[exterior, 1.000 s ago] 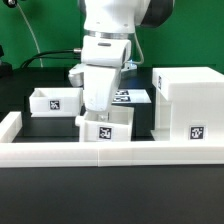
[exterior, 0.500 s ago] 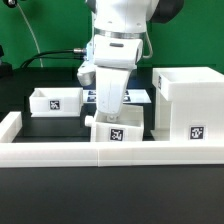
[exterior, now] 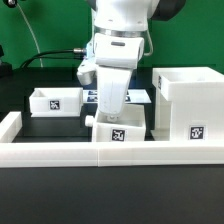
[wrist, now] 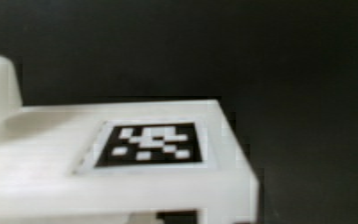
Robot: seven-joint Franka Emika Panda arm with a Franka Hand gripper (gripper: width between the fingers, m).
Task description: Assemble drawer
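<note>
Jaws apparently clasp middle drawer (exterior: pixel 118 132).

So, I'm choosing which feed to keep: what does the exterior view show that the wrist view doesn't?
Only the exterior view: the arm, claw, housing, second drawer, rails and marker board. Only the wrist view: a close look at the tag. Both: the drawer under the claw, white and tagged.

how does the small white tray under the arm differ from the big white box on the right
The small white plastic tray is clearly smaller than the large white cube-shaped housing. The tray sits level, like the housing. Both are white with a black-and-white tag in front.
</note>
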